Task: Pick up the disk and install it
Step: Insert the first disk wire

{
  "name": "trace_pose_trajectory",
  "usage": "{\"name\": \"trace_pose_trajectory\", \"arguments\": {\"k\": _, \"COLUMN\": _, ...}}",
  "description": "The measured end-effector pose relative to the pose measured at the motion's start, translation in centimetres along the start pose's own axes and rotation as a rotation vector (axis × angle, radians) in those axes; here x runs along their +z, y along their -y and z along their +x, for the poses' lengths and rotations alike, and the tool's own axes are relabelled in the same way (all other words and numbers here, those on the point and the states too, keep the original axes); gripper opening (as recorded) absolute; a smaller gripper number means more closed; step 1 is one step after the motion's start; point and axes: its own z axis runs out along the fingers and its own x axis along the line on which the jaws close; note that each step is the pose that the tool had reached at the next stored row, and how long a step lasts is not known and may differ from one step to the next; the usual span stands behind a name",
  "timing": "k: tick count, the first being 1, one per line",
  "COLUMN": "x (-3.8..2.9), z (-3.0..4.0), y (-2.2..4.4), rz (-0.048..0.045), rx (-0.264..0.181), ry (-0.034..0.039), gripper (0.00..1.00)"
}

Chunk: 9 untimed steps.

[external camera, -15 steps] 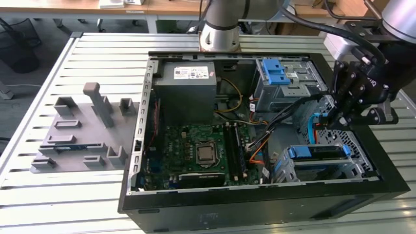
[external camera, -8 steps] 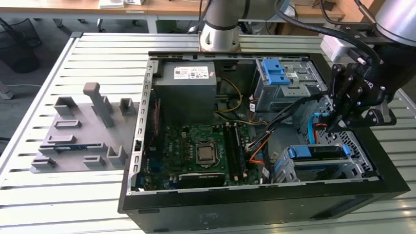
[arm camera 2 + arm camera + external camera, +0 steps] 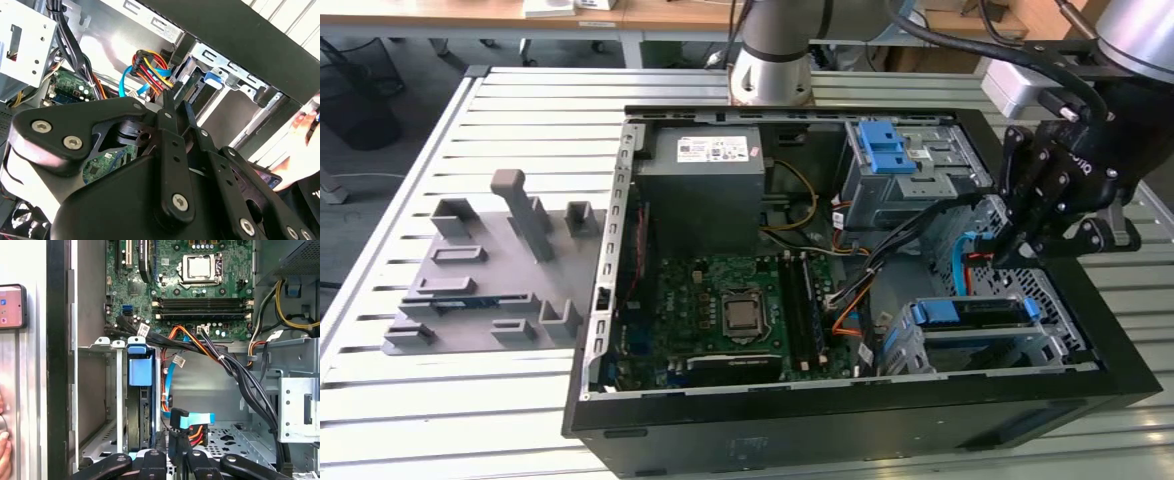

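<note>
I see my gripper (image 3: 1007,235) hanging over the case's right side, jaws nearly closed and empty, the disk (image 3: 970,313) seated in its cage (image 3: 1051,345) below.

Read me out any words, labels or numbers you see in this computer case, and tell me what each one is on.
No text is legible here.
White sticker on the grey power supply box: print too small to read.
White tag on the black cables: blurred.
Motherboard markings: too small to read.
</note>
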Motion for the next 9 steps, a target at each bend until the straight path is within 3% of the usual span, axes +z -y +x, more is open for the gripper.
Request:
{"name": "trace_pose_trajectory", "arguments": {"k": 4, "x": -0.11, "z": -0.34, "y": -0.01, "rz": 0.0003, "rx": 0.0, "ry": -0.0139, "gripper": 0.24}}
{"name": "trace_pose_trajectory", "arguments": {"k": 9, "x": -0.05, "z": -0.92, "y": -0.02, "rz": 0.0003, "rx": 0.0, "ry": -0.015, "gripper": 0.24}}
